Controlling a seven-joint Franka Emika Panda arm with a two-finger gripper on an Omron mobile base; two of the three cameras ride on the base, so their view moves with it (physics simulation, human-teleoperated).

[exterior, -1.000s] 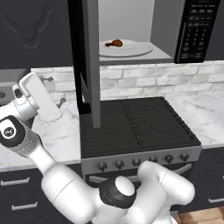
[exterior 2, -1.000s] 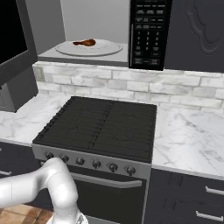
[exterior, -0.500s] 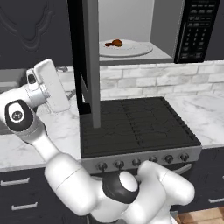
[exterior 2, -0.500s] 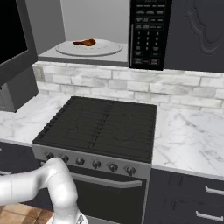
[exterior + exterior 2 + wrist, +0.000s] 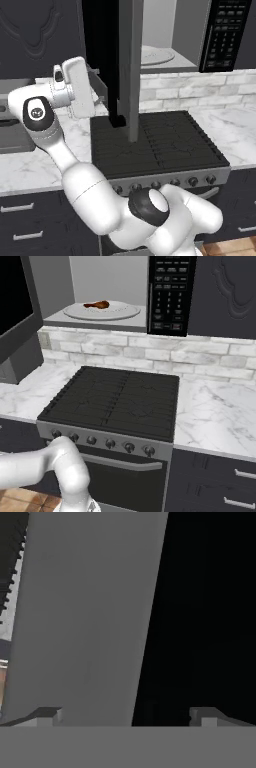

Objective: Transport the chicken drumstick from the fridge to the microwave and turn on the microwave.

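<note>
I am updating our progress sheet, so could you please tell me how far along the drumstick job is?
Done: the chicken drumstick lies on the white plate inside the microwave. In hand: the open, empty hand faces the swung-out microwave door, apparently to close it. Left: shutting the door and switching the microwave on.

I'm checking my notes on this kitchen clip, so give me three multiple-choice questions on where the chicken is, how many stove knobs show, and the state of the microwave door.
1. Where does the chicken drumstick lie?
A. on the white plate inside the microwave
B. on the stove
C. on the marble counter

2. How many knobs line the front of the stove?
A. two
B. six
C. eight

3. How does the microwave door stand?
A. shut
B. swung open
C. missing

Answers: 1 A, the right base view shows it on the plate in the cavity. 2 B, six knobs sit in a row. 3 B, the door juts out over the stove.
</note>
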